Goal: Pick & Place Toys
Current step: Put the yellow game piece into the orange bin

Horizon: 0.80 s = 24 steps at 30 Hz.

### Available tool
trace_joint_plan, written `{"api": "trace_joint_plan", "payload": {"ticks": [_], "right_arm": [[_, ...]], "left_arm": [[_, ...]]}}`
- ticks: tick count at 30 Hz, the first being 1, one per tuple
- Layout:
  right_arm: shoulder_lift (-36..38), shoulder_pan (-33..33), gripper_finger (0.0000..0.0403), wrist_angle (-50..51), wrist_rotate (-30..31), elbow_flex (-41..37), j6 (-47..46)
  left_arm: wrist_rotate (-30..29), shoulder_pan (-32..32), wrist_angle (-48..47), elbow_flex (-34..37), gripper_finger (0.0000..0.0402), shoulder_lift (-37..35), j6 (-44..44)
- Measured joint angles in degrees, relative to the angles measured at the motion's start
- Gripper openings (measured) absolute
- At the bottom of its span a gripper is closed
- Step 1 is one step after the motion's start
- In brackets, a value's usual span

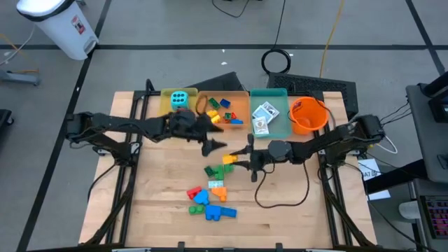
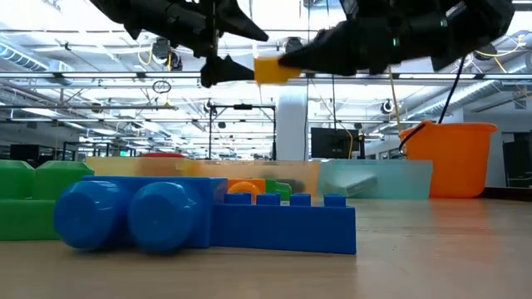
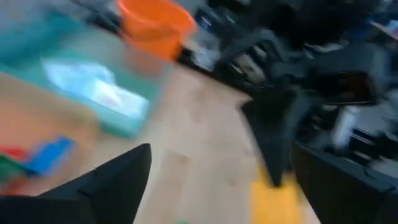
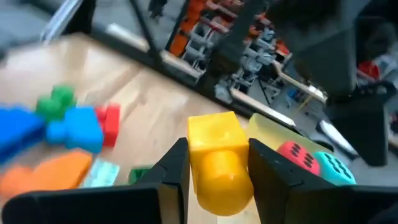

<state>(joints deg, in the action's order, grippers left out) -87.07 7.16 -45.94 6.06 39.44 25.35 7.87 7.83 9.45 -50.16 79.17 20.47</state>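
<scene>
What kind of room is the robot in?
Probably a big lab or workshop: a wooden table on a taped concrete floor, ceiling pipes and lights overhead, and shelves of equipment behind.

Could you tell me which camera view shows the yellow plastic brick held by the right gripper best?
The right wrist view: the yellow plastic building brick fills the centre, clamped between the right gripper's fingers. The low view shows it small and raised; the high view shows it small too; the left wrist view gives a blurred yellow patch.
</scene>
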Motion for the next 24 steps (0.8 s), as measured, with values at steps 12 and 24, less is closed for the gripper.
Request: {"api": "trace_joint_plan", "payload": {"ticks": [12,24], "right_arm": [[11.8,-11.7,0.0095,12.5,4.3,0.1,-19.6],[-4.4,-28.2,0.0095,4.7,-1.7,0.3,-24.8]], "left_arm": [[-12.5,2.5,-2.2,0.0,0.0376,-1.7,-14.8],[-18.6,2.5,-8.5,0.0,0.0370,-1.7,-20.7]]}}
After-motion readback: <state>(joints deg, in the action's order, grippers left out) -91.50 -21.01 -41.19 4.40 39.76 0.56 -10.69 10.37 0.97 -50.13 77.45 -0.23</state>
